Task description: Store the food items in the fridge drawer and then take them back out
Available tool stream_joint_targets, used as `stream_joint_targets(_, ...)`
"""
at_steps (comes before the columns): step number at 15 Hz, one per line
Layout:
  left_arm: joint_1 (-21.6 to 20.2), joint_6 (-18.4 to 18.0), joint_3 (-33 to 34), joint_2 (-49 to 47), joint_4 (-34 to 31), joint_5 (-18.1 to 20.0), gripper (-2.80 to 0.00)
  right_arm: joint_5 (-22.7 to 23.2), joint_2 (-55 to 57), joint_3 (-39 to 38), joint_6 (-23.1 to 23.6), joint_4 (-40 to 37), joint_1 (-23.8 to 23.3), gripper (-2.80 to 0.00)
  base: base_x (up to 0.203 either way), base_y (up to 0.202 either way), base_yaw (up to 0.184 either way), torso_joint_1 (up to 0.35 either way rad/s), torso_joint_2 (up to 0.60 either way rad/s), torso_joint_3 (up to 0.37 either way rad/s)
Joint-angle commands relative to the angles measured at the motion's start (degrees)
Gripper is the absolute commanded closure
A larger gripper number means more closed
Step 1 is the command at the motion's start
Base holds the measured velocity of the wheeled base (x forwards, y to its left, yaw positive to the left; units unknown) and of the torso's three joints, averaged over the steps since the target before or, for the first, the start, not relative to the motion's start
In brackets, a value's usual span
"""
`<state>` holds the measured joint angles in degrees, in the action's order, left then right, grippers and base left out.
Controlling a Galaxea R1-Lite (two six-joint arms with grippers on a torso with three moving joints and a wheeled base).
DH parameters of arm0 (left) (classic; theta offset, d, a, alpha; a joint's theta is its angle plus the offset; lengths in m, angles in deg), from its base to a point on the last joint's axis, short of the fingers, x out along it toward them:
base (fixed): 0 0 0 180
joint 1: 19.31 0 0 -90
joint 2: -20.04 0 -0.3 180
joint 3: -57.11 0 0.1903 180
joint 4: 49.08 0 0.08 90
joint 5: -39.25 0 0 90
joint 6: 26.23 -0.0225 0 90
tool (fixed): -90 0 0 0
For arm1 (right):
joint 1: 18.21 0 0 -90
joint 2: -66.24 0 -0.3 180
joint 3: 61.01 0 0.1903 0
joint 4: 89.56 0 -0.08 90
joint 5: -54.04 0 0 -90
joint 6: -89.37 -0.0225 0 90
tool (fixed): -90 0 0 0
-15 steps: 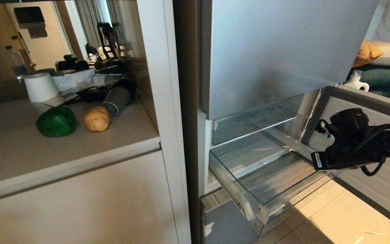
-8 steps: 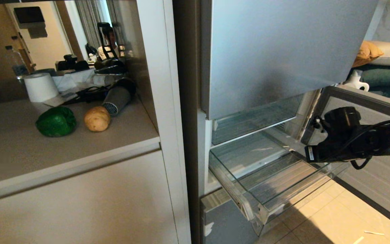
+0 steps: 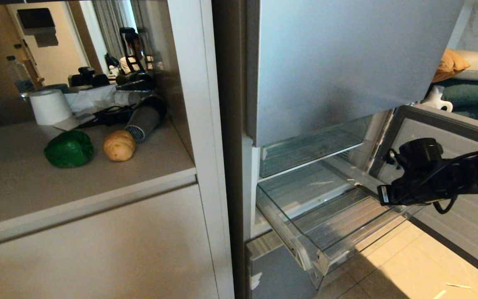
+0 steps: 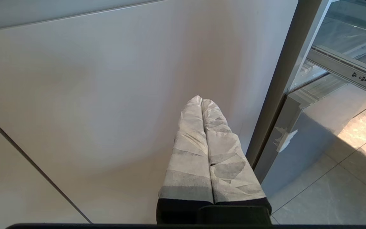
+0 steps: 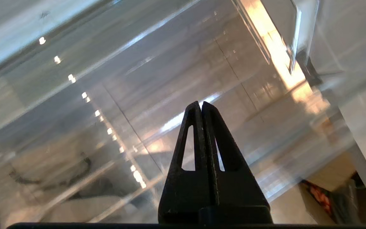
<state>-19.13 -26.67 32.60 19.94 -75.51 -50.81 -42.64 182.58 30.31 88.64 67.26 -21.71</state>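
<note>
Head view: right gripper, pressed closed, dipped slightly over fridge drawer.

fridge drawer open-topped, door panel overhanging — right hand at its side

A beige tabletop fills the left of the head view, with a flat pale cabinet front below it. Behind it stand a white paper roll, a grey hair dryer and dark clutter (too small to identify). A white upright panel separates this niche from the silver-blue fridge door panel. The floor is pale tile, with a bright sunlit patch. At upper right, stacked cushions and a white jug are visible.
</note>
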Motion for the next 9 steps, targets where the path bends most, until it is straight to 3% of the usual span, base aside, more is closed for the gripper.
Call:
stream_joint_targets(1, -0.01, 0.0, 0.0, 0.01, -0.02, -0.03, 0.0, -0.21, -3.75, -1.96, 0.04, -3.22, -1.08, 0.0, 0.0, 0.0, 0.0, 0.0, 0.0, 0.0)
stream_joint_targets(5, -0.01, 0.0, 0.0, 0.01, -0.02, -0.03, 0.0, 0.6, -4.18, -2.22, 0.38, -3.26, -1.5, 0.0, 0.0, 0.0, 0.0, 0.0, 0.0, 0.0)
stream_joint_targets(9, -0.01, 0.0, 0.0, 0.01, -0.02, -0.03, 0.0, 2.34, -3.04, -2.75, -0.29, 3.65, -1.25, 0.0, 0.0, 0.0, 0.0, 0.0, 0.0, 0.0)
